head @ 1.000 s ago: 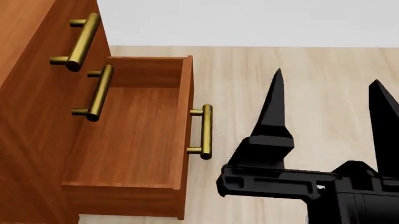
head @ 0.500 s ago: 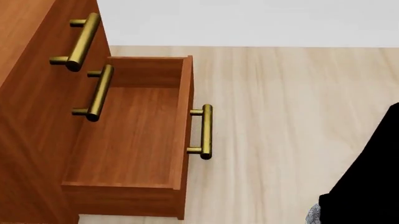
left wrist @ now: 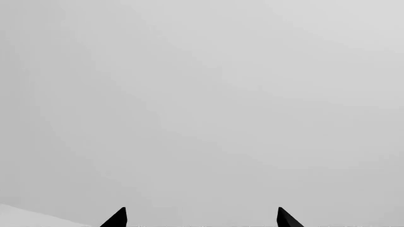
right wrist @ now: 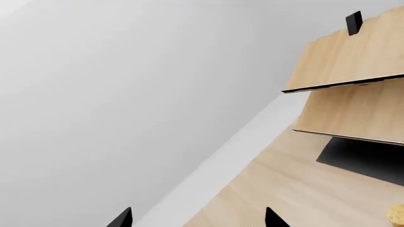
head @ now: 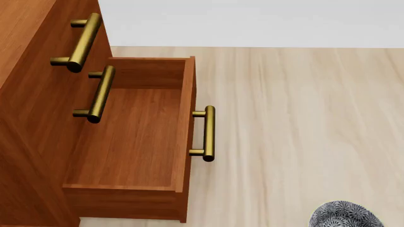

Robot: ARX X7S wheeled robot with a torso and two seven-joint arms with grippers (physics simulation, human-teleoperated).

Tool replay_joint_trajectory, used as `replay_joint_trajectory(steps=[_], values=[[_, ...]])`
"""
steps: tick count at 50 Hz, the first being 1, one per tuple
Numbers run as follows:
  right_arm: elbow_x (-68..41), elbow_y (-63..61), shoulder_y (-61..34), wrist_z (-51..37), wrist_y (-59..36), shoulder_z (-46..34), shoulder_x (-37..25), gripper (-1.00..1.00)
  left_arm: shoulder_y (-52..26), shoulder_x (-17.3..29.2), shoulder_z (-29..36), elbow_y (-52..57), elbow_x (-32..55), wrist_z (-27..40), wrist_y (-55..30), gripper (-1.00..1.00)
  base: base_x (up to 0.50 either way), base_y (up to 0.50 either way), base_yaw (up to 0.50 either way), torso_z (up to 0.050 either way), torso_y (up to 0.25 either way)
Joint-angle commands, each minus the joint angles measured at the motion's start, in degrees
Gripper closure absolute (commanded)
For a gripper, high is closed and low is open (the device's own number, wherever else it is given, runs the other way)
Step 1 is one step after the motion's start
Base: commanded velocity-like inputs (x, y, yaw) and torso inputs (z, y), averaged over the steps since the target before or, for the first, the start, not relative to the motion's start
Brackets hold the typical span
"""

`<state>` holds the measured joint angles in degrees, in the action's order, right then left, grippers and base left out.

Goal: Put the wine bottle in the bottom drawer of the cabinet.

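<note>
The reddish-brown cabinet (head: 31,85) stands at the left of the head view. Its bottom drawer (head: 132,137) is pulled open and holds nothing; its brass handle (head: 207,133) faces the floor side. Two upper drawer fronts with brass handles stay shut. The wine bottle is out of view. Neither gripper shows in the head view. My left gripper (left wrist: 200,218) shows only two black fingertips spread apart before a grey wall. My right gripper (right wrist: 198,219) also shows two spread fingertips, empty, over pale floor and wall.
A pale light-wood rack (right wrist: 353,85) on a black base (right wrist: 366,158) stands in the right wrist view, with a yellow object (right wrist: 396,213) at the frame edge. A grey patterned round thing (head: 344,215) lies on the pale wood floor at the head view's lower right.
The right gripper and arm, in the head view's lower right a second ago, have withdrawn out of that view, uncovering the grey patterned thing. The drawer has not moved.
</note>
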<state>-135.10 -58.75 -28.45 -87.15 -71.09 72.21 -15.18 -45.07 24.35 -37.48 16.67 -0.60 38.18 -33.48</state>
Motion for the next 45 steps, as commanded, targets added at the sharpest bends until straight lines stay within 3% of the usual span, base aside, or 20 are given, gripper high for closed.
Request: replay_joint_trajectory(steps=[1,12,15,17,20,24,45], values=[[-0.76,0.21,3.93,0.06,1.54,5.48,-0.79,-1.0,-1.32,0.64,0.72,0.55,-0.11,0.16,-1.9,-1.0,0.0,0.0,0.0,0.0,0.0],[-0.26,0.26,7.35,0.3,1.95,8.18,-1.6,-1.0,0.69,-0.33,-0.35,-0.23,0.2,-0.05,0.99,-1.0,0.0,0.0,0.0,0.0,0.0],[-0.47,0.2,8.24,0.3,2.4,9.13,-2.05,-1.0,-2.96,1.52,1.69,1.01,-0.26,0.26,-4.0,-1.0,0.0,0.0,0.0,0.0,0.0],[-0.5,0.31,8.79,0.69,2.24,10.49,-1.93,-1.0,0.54,-0.2,-0.18,-0.02,0.11,-0.03,0.51,-1.0,0.0,0.0,0.0,0.0,0.0],[-0.46,0.56,9.73,1.22,1.68,11.92,-1.82,-1.0,-1.43,0.82,0.88,0.6,-0.1,0.13,-2.1,-1.0,0.0,0.0,0.0,0.0,0.0],[-0.3,0.6,10.63,1.44,1.32,12.4,-1.83,-1.0,0.93,-0.31,-0.22,0.0,0.09,-0.08,0.89,-1.0,0.0,0.0,0.0,0.0,0.0],[-1.08,0.98,16.24,1.91,2.26,18.86,-2.86,-1.0,0.02,0.48,0.27,7.05,0.02,-0.19,-7.33,-1.0,0.0,0.0,0.0,0.0,0.0]])
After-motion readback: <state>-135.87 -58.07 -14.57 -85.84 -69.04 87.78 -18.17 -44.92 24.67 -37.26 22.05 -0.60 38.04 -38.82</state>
